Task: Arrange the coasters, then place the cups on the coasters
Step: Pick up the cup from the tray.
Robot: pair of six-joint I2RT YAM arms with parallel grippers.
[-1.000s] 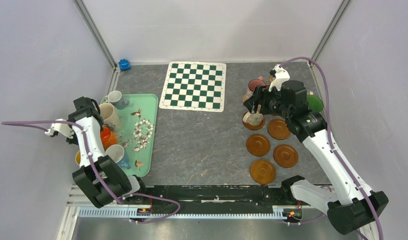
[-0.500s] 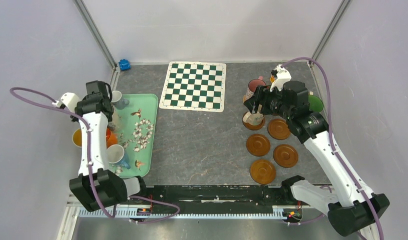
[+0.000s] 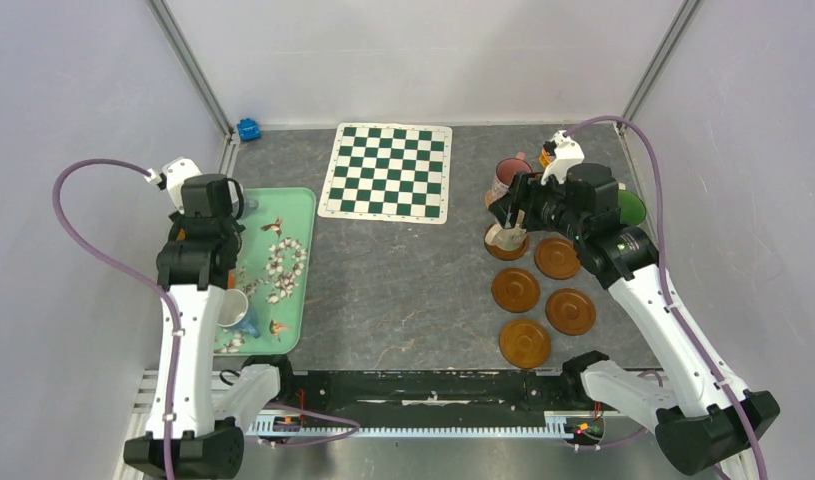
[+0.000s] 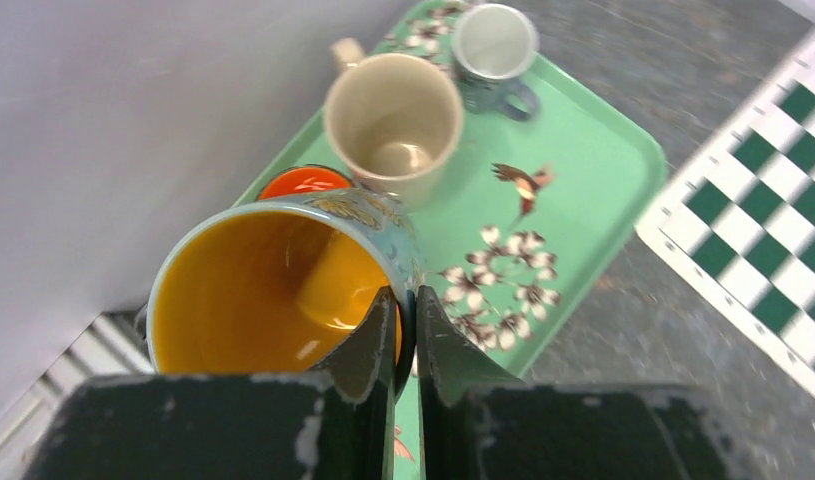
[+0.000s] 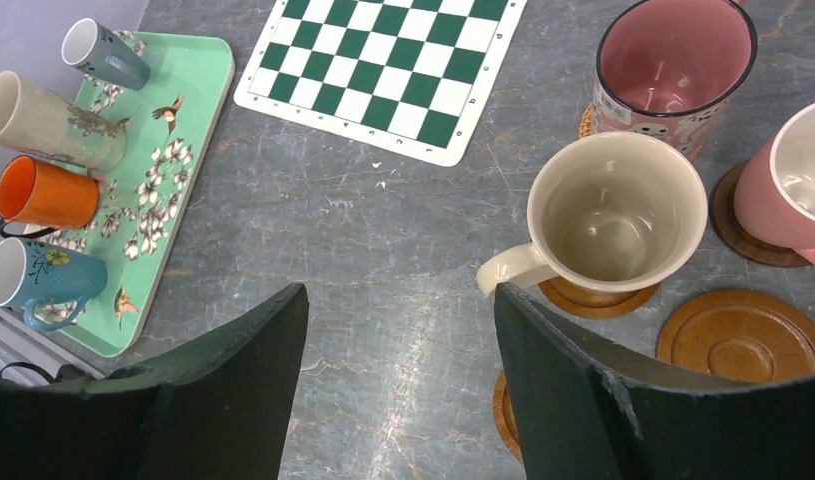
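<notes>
Two arms. Left jaws pinch narrow on the rim of a teal patterned mug with a yellow inside (image 4: pixel 253 290), at the mint-green flowered tray (image 4: pixel 593 150). Right jaws stand wide over a cream handled mug (image 5: pixel 613 215), which sits on a brown wooden coaster (image 5: pixel 593 300) at the right of the grey bench (image 5: pixel 383 230).

From above I can't see the teal mug (image 4: pixel 253 290) under my left arm (image 3: pixel 195 262); the orange mug (image 4: pixel 303 181), probably, sits mostly hidden behind it.
</notes>
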